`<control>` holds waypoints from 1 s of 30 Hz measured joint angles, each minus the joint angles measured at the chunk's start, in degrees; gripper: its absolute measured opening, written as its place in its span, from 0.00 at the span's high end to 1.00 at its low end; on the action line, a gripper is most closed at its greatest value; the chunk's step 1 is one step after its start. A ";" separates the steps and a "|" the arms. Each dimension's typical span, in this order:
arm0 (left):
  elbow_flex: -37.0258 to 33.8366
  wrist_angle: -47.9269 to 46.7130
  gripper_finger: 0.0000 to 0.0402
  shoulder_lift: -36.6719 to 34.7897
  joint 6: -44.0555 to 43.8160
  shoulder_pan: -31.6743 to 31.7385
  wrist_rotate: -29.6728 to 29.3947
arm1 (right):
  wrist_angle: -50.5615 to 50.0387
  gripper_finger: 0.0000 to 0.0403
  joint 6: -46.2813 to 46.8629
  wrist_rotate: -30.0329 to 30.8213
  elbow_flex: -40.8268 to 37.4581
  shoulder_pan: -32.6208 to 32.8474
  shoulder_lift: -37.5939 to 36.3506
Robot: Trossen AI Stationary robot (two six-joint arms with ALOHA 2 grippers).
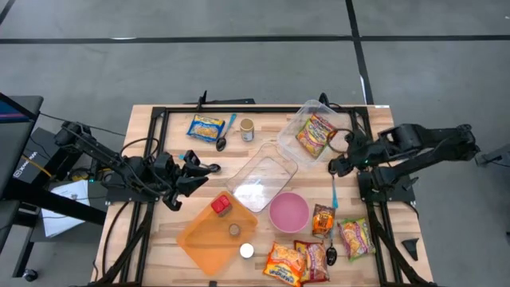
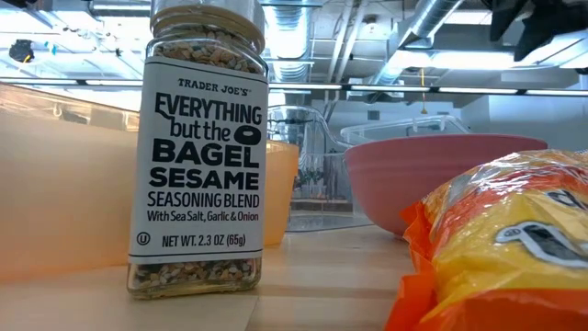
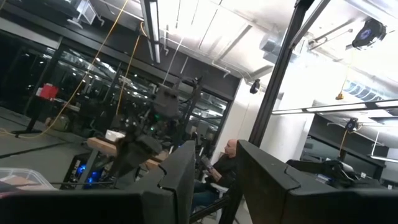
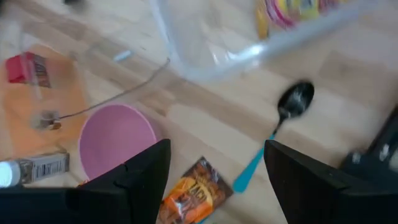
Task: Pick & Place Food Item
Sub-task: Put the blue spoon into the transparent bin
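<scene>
The right hand is seen above the right part of the wooden tabletop, just beside a clear container in which a noodle packet lies; its fingers are set well apart and nothing is held between them. Below it a blue-handled spoon is laid on the wood, with a pink bowl and a small brown snack packet nearer the front edge. The left hand is raised over the left part of the tabletop, pointed up toward the room; its fingers stand a little apart with a narrow gap between them, and nothing is seen in that gap. An orange tray is placed at the front, with a red packet on it and a seasoning jar just beside its near edge. A second clear container is set in the middle. Further noodle packets are gathered at the front right, and another yellow packet lies at the far left beside a small can.
</scene>
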 joint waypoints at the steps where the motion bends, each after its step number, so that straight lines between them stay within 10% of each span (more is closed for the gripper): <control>1: 0.00 -0.02 0.72 0.00 0.00 0.00 0.00 | -0.29 0.37 2.25 0.00 0.00 1.02 0.77; 19: 0.00 0.00 0.72 0.00 -0.18 0.00 0.03 | -6.44 0.37 32.37 5.41 0.02 21.77 22.76; 30: 0.00 0.61 0.72 -0.02 -0.20 2.01 0.04 | 0.55 0.37 50.04 6.82 -10.13 27.27 20.73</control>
